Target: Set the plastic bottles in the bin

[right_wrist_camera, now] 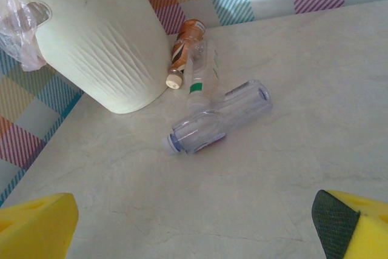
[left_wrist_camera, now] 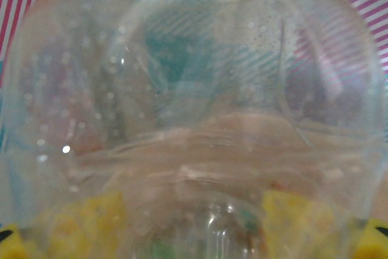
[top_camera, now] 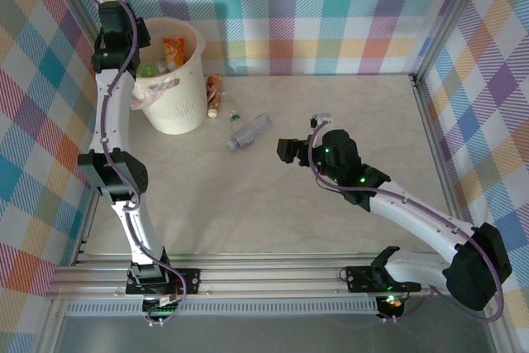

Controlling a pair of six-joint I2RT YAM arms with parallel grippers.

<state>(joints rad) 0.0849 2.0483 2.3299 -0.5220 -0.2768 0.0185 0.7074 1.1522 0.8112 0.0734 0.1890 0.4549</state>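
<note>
The left arm is reaching into the upper left of the overhead frame, with the left tool (top_camera: 132, 51) hanging over the bin (top_camera: 178, 113). Its wrist camera is looking straight into a crushed bottle (left_wrist_camera: 194, 119) lying between the yellow fingers (left_wrist_camera: 370, 248); whether it is grasped or released, I cannot tell. The right arm is stretching toward the middle, with the right tool (top_camera: 289, 151) released and spread wide. Its wrist view is showing a clear bottle (right_wrist_camera: 221, 119), a green-ringed bottle (right_wrist_camera: 203, 68) and an orange-labelled bottle (right_wrist_camera: 187, 43) lying on the tabletop (top_camera: 248, 221) beside the bin.

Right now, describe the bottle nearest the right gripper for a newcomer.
Find the cream bin at the table's far left. Of three bottles beside it, the clear bottle lies farthest out. It has bluish markings; its neighbours show an orange label and a green band.
</note>
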